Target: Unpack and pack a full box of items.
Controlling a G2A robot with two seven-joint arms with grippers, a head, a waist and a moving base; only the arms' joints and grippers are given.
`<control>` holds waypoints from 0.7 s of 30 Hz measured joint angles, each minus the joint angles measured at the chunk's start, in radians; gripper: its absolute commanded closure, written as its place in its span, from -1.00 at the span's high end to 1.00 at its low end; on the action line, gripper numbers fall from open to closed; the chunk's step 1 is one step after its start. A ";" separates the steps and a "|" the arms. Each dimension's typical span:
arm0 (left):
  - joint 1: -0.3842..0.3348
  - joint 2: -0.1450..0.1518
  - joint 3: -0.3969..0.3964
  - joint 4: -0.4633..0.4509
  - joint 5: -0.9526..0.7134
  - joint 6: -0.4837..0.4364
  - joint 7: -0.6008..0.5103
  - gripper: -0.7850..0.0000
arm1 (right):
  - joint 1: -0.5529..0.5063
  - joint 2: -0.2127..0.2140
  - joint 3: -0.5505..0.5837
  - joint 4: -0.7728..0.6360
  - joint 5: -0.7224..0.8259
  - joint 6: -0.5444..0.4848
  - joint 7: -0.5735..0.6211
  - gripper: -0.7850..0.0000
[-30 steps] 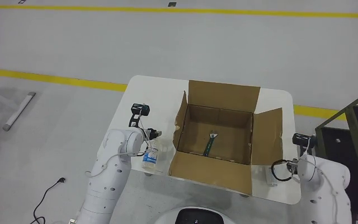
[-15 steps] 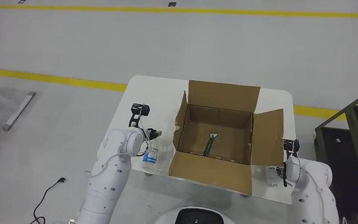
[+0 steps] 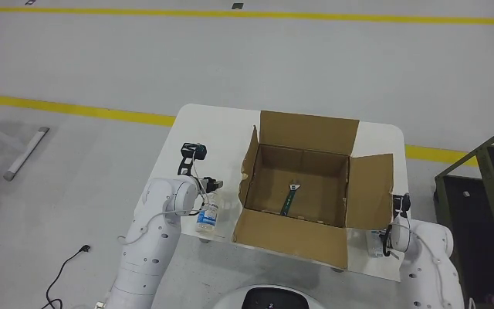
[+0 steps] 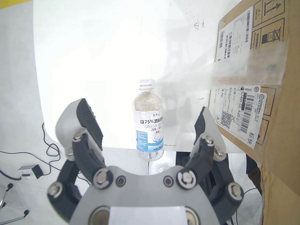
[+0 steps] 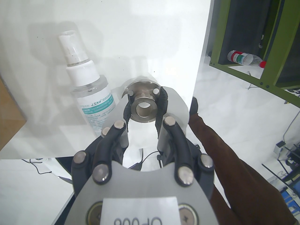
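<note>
An open cardboard box (image 3: 302, 184) stands mid-table with a green-handled wrench (image 3: 289, 198) on its floor. A clear bottle (image 4: 149, 120) with a blue and white label lies at the table's front edge left of the box, also visible from above (image 3: 206, 219). My left gripper (image 4: 143, 113) is open just short of it, one finger to each side and not touching. My right gripper (image 5: 144, 107) is shut on a metal ring fitting (image 5: 143, 104) over the table's front right corner. A white spray bottle (image 5: 90, 87) is right beside it.
The white table (image 3: 216, 131) has bare surface left of and behind the box. The box's right flap (image 3: 369, 189) is folded outward close to the right arm. A green shelf frame (image 5: 246, 24) beyond the table's right edge holds a plastic bottle (image 5: 243, 58).
The right arm has shifted a little at the table's front right corner, next to the spray bottle. The left arm and its bottle have not moved.
</note>
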 measured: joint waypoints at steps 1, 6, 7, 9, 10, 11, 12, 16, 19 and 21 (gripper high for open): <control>0.000 0.000 0.000 0.000 0.000 0.000 0.000 1.00 | 0.001 0.000 0.001 0.000 0.000 0.000 0.000 -0.11; 0.000 0.000 0.000 0.000 0.000 0.000 0.000 1.00 | 0.005 0.003 0.016 -0.013 -0.002 0.002 0.000 -0.10; 0.000 0.000 0.000 0.000 0.000 0.000 0.000 1.00 | 0.006 0.004 0.023 -0.024 0.001 0.005 -0.001 -0.09; 0.000 0.000 0.000 0.000 0.000 0.000 0.000 1.00 | 0.010 0.006 0.051 -0.065 0.015 0.014 0.002 -0.11; 0.000 0.000 0.000 0.000 0.000 0.000 0.000 1.00 | 0.014 0.008 0.066 -0.090 0.021 0.019 0.004 -0.15; 0.000 0.000 0.000 0.000 0.000 0.000 0.000 1.00 | 0.018 0.009 0.082 -0.120 0.029 0.023 0.006 -0.22; 0.000 0.000 0.000 0.000 0.000 0.000 0.000 1.00 | 0.024 0.011 0.105 -0.167 0.039 0.027 0.009 -0.29; 0.000 0.000 0.000 0.000 0.000 0.000 0.000 1.00 | 0.055 0.016 0.171 -0.330 0.107 0.039 0.006 -1.00; 0.000 0.000 0.000 0.000 0.000 0.000 0.000 1.00 | 0.080 0.015 0.192 -0.445 0.216 0.047 -0.025 -1.00; 0.000 0.000 0.000 0.000 0.000 0.000 0.000 1.00 | 0.094 0.015 0.178 -0.507 0.283 0.041 -0.049 -1.00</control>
